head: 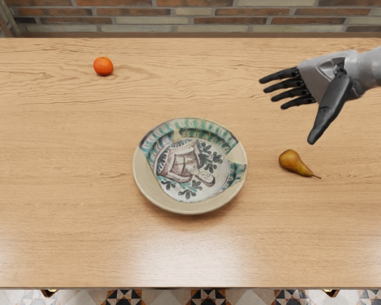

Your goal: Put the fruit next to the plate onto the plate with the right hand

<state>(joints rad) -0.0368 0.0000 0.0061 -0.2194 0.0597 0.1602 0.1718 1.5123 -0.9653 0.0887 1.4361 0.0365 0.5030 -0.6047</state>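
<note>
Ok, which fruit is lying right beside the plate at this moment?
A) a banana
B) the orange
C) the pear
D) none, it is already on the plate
C: the pear lies on the table just to the picture's right of the plate, apart from its rim, under the open right robot hand; the orange sits far off near the back edge.

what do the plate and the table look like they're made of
The plate looks like glazed ceramic: cream rim, painted green and brown pattern. The table looks like wood or wood laminate: visible grain, soft sheen toward the front.
</note>
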